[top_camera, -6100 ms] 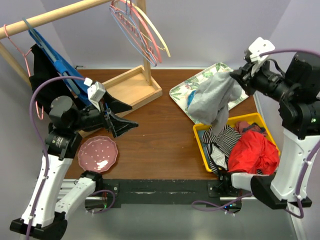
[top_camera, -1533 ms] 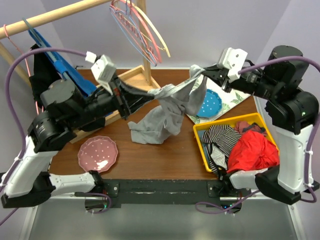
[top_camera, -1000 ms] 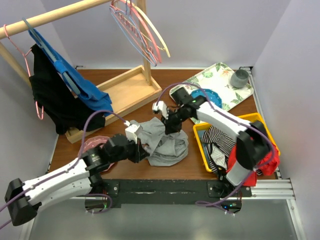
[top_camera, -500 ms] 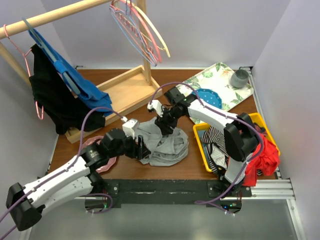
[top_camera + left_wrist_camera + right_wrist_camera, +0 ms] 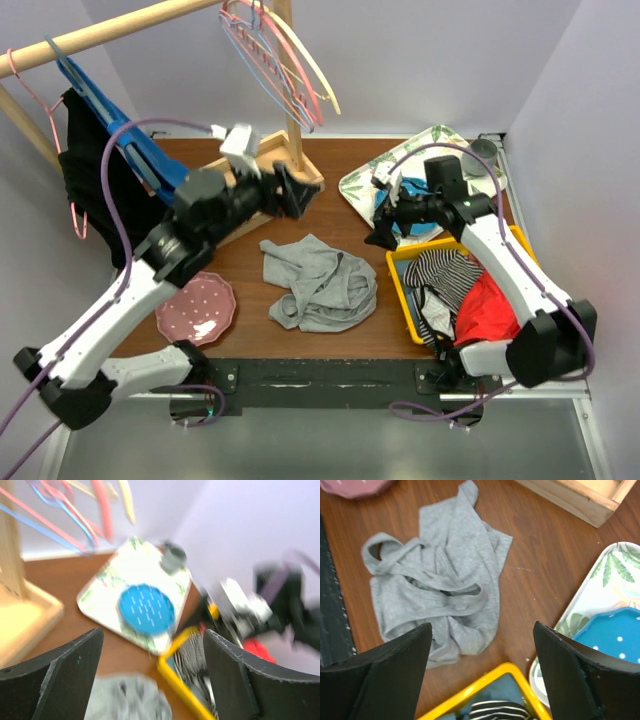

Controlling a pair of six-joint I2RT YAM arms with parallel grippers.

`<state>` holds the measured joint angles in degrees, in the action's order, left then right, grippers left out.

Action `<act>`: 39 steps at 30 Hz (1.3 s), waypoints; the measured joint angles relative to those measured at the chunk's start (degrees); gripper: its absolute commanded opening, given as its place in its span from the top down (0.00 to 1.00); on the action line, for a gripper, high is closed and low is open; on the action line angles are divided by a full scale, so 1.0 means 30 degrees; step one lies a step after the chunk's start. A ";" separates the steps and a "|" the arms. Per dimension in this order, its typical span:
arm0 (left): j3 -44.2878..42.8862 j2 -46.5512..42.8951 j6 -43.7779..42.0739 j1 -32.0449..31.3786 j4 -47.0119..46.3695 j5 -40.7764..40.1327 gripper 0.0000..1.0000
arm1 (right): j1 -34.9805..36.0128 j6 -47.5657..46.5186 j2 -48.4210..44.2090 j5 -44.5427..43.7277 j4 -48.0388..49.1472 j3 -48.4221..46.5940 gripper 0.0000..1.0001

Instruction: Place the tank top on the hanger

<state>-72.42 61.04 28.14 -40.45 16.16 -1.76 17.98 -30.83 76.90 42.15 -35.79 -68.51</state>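
Observation:
The light-grey tank top (image 5: 318,283) lies crumpled on the brown table, touched by neither gripper. In the right wrist view the tank top (image 5: 435,595) shows its straps tangled across the middle. The thin pale-blue hanger (image 5: 262,72) hangs among pink and cream hangers on the wooden rod at the top. My left gripper (image 5: 292,192) is raised above the table behind the top, open and empty. My right gripper (image 5: 380,228) hovers open and empty to the right of the top, near the tray. The left wrist view is blurred, with the left gripper (image 5: 152,635) open.
A yellow bin (image 5: 397,291) at the right holds a striped garment (image 5: 440,280) and a red garment (image 5: 487,305). A floral tray (image 5: 362,182) carries a blue plate (image 5: 412,190) and a grey cup (image 5: 173,558). A pink plate (image 5: 195,308) sits front left. The wooden rack base (image 5: 250,195) stands behind.
Both grippers have opened and let go of the tank top. Both arms have lifted up and away, the left toward the rack, the right toward the tray. The top now lies loose.

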 measured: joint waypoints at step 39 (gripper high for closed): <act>-1.1912 1.3012 0.4408 0.6827 -0.3519 -0.1078 0.73 | -0.2018 0.2565 -0.2514 0.3446 0.3388 0.2375 0.11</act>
<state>-108.16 100.07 41.36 -19.97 5.61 -4.99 11.92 -23.14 69.36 52.49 -25.63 -61.39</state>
